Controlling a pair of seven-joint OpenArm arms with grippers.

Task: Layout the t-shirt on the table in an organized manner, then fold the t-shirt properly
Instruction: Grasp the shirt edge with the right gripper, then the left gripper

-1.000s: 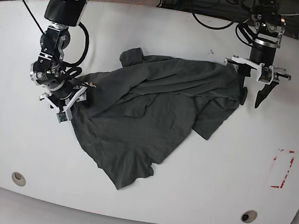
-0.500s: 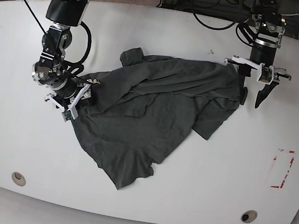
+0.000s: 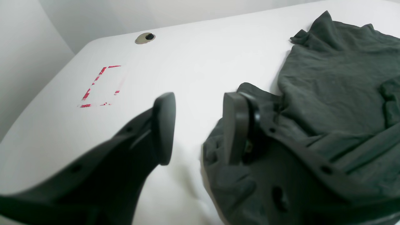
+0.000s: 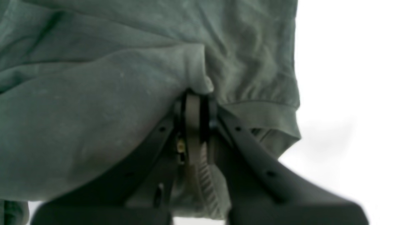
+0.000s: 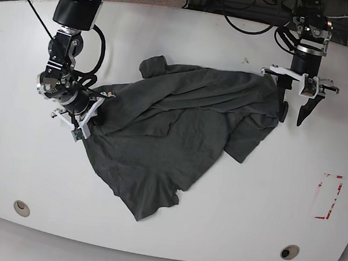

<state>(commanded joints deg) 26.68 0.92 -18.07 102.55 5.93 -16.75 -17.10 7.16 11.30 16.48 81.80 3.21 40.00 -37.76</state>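
While t-shirt (image 5: 174,130) lies crumpled, right fingers (image 4: 193,115) clenched on its edge, left fingers (image 3: 164,125) spread beside the cloth.

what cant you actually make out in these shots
- Right wrist view: the right gripper has its fingertips buried in a t-shirt fold, so how many layers it pinches is hidden; the picture is also blurred.
- Left wrist view: the left gripper blocks the t-shirt edge under it.
- Base view: the shirt's collar and sleeves are lost in crumpled folds, and the table beneath the cloth is covered.
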